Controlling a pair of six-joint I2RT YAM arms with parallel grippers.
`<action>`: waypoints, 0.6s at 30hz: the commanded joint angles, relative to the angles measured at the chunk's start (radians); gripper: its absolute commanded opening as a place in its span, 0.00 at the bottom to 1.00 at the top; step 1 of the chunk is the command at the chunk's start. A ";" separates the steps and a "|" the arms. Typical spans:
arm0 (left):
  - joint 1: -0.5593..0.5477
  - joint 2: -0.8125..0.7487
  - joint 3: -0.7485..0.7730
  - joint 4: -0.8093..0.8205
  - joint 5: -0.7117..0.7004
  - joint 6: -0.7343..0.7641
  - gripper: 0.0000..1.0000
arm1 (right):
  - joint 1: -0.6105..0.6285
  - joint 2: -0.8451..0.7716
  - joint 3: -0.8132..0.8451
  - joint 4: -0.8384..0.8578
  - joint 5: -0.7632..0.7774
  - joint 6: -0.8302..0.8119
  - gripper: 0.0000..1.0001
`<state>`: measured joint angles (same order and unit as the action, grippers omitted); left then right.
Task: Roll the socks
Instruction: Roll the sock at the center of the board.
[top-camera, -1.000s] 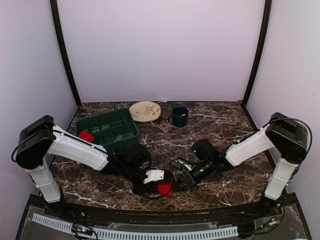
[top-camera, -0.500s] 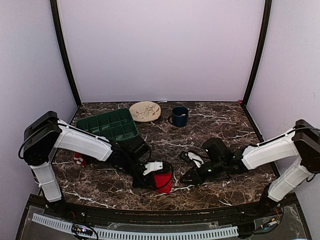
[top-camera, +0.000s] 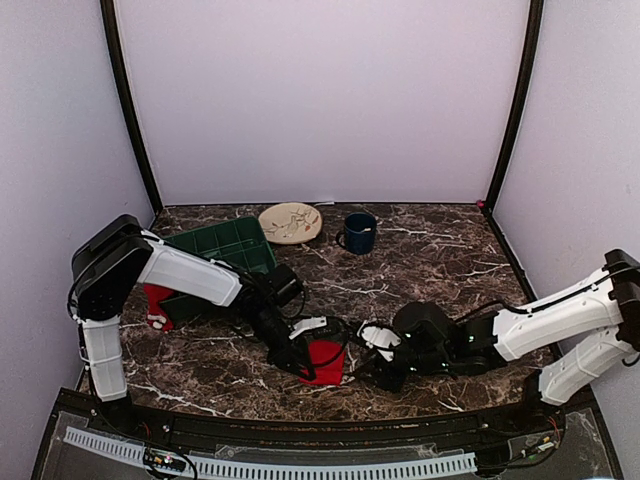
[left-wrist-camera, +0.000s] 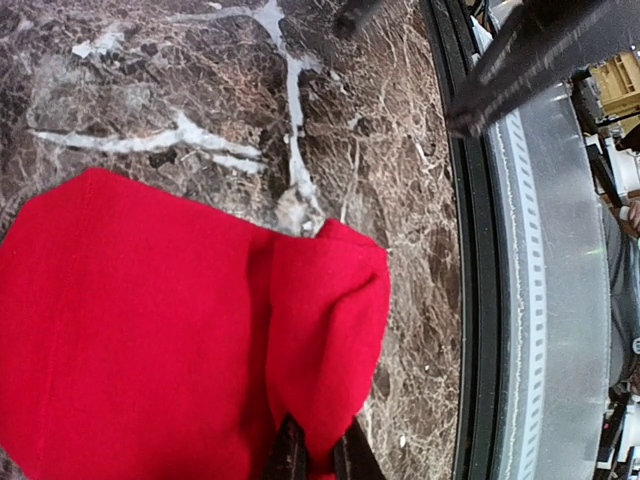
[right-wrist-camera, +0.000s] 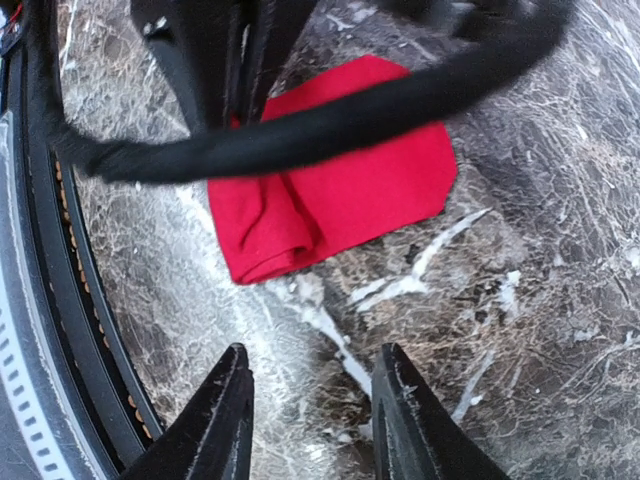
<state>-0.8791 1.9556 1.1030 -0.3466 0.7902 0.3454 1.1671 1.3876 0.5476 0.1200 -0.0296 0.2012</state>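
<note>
Left gripper (left-wrist-camera: 318, 458) is pinched tight on the folded end of 1 soft red fabric sock (left-wrist-camera: 150, 330). The sock lies near the front edge of the dark marble tabletop (top-camera: 440, 260), about mid-width. Right gripper (right-wrist-camera: 315, 420) is half-open and empty, just beside it. 2nd red sock (top-camera: 157, 298) sits near the left edge, beside the green plastic tray (top-camera: 225, 250). Judgement: it's light and floppy and will unroll easily, so grip the doubled fold, not 1 layer.

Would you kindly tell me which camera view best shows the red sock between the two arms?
The right wrist view: nearly the whole sock shows, one end folded over, though a black cable crosses it. The left wrist view crops it; the top view shows it small.
</note>
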 joint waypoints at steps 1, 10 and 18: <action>0.005 0.041 0.029 -0.133 0.033 0.018 0.00 | 0.074 0.031 0.049 -0.032 0.121 -0.089 0.39; 0.017 0.078 0.067 -0.180 0.048 0.019 0.00 | 0.135 0.155 0.158 -0.059 0.164 -0.172 0.43; 0.024 0.096 0.081 -0.204 0.059 0.032 0.00 | 0.150 0.268 0.252 -0.104 0.154 -0.229 0.45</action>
<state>-0.8600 2.0258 1.1790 -0.4744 0.8764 0.3550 1.3045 1.6184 0.7525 0.0414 0.1204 0.0151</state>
